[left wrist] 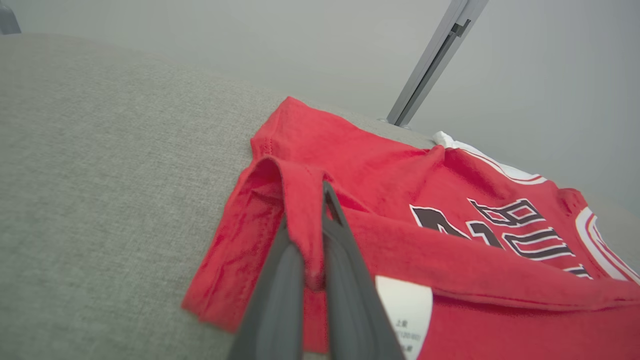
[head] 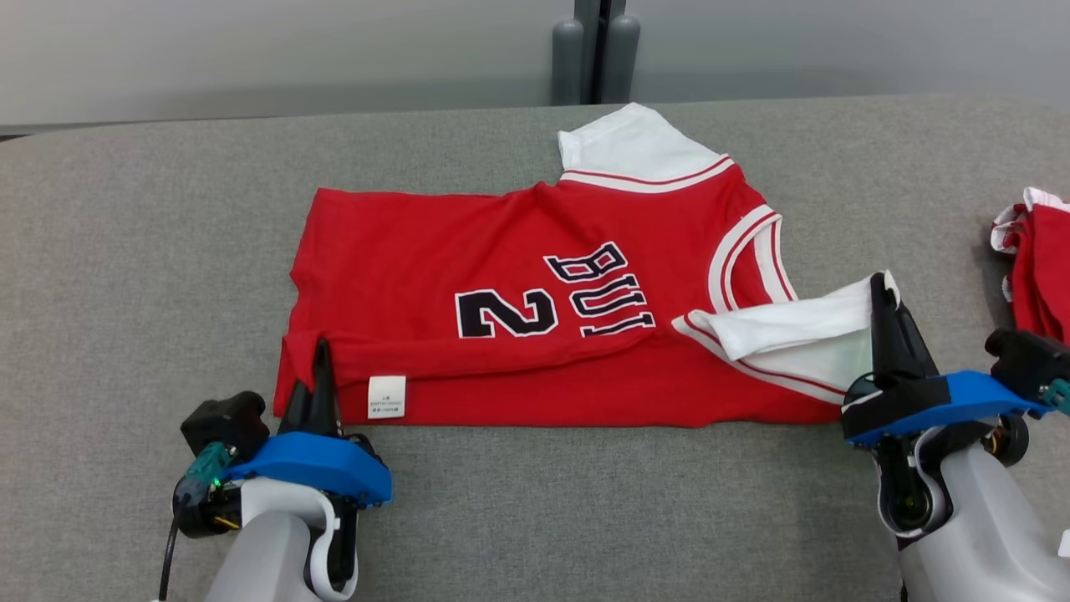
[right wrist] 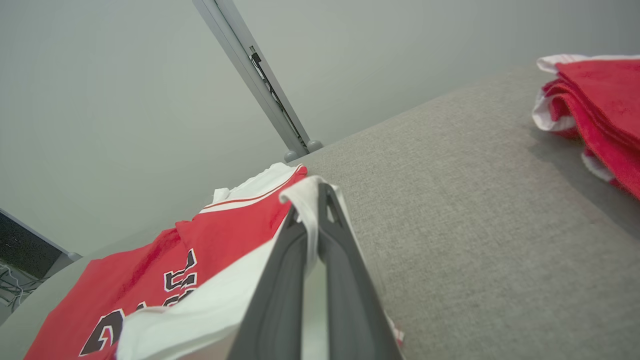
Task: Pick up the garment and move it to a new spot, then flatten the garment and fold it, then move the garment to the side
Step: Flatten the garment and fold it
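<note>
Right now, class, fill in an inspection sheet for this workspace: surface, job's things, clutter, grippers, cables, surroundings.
Surface: grey cloth-covered table.
Job's things: red jersey spread out, near edge folded over, tag showing.
Clutter: pile of red-and-white garments at the right edge.
Grippers: left gripper shut on the jersey's near hem corner; right gripper shut on its white sleeve.
Cables: black cable by the left wrist.
Surroundings: pale wall, grey post behind.

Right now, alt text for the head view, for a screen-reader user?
A red jersey with white sleeves lies partly folded on a grey fabric surface; the left gripper pinches its near hem corner, the right gripper its near white sleeve. Other red-and-white garments sit at the right edge.
</note>
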Controlling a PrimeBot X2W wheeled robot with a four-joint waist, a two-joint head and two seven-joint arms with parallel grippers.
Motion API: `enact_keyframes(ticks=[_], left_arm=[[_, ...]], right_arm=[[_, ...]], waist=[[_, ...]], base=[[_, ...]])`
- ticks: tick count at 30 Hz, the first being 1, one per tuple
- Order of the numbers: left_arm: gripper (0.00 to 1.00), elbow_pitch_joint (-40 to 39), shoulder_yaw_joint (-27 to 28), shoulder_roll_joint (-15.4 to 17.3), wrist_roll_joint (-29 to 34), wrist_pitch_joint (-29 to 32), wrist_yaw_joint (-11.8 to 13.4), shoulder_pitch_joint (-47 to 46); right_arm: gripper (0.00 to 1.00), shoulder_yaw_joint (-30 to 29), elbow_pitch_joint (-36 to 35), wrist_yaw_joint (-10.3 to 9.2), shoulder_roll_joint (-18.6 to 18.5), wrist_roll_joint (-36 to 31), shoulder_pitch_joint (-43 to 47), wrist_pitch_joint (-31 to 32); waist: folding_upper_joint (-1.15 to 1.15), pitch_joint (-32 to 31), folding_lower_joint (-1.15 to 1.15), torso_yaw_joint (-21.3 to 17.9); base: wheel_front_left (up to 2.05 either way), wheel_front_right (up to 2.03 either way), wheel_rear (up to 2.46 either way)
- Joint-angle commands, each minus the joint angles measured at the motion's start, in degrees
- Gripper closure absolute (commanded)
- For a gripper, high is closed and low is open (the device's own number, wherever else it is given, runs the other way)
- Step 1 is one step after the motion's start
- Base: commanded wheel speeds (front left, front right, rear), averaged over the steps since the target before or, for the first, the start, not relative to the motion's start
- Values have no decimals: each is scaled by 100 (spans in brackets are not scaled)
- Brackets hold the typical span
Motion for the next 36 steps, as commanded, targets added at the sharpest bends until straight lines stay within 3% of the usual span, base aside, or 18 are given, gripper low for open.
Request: enact_keyframes(ticks=[1,16,17,18,19,20,36], left_arm=[[100,67,-27,1,53,-25,36,-254],[100,308,9,3,30,-26,167,-858],[100,307,13,2,20,-26,187,-869],[74,316,6,2,21,-26,196,-870],[37,310,9,2,21,-26,217,-869],[0,308,13,3,6,-26,216,-854],[0,-251,78,1,445,-25,438,-35]], right_arm=[[100,-1,66,0,-32,-53,-232,-26],[100,87,385,0,-93,-308,-865,-26],[69,101,397,0,-94,-317,-887,-26],[40,102,387,0,-109,-346,-910,-26],[0,104,381,0,-119,-381,-921,-26],[0,83,380,0,-113,-391,-920,-26],[0,-63,4,0,-167,-1243,26,-26]], waist=[[-2,175,-1,42],[-2,666,-1,72],[-2,673,-1,76],[-2,678,-1,80],[-2,677,-1,85],[-2,672,-1,87],[-2,228,-1,60]], base=[[0,0,0],[0,0,0],[0,0,0],[0,0,0],[0,0,0],[0,0,0],[0,0,0]])
